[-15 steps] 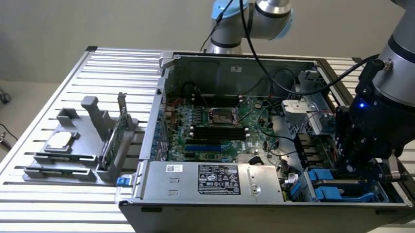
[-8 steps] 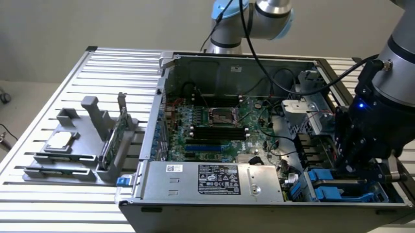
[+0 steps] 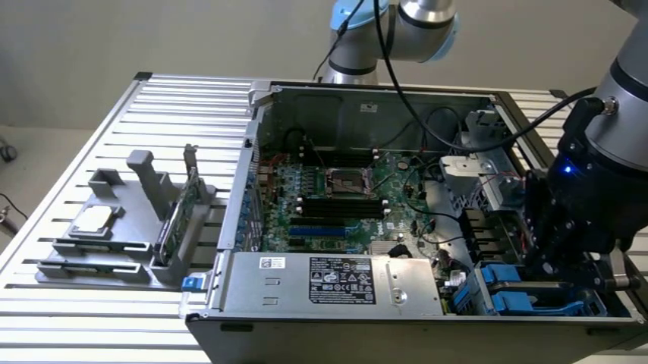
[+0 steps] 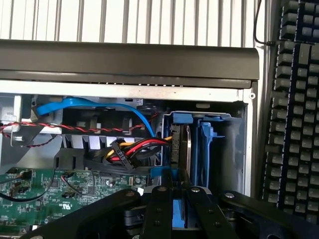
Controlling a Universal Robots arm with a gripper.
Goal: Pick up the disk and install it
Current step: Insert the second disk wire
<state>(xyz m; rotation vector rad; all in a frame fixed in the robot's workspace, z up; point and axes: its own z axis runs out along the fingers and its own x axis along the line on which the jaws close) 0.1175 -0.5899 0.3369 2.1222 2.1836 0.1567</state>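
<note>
My gripper (image 3: 552, 262) is lowered into the drive bay at the near corner of the open computer case (image 3: 354, 98), on the exterior view's right. In the wrist view the two dark fingers (image 4: 158, 199) stand close on either side of a blue strip, the carrier of the disk (image 4: 188, 144). The disk stands on edge in the bay, its silver side and blue frame showing beyond the fingertips. A second blue carrier (image 4: 205, 144) sits right beside it. From the exterior view, blue carrier parts (image 3: 506, 282) show under the gripper, and the arm hides the disk's body.
Red, yellow and black power cables (image 4: 132, 149) and a blue data cable (image 4: 99, 105) crowd the bay's side. The motherboard (image 3: 335, 189) and the power supply (image 3: 335, 280) lie inside the case. A grey rack (image 3: 111, 220) with a silver chip and a green card stands at the exterior view's left. A keyboard (image 4: 294, 109) lies beside the case.
</note>
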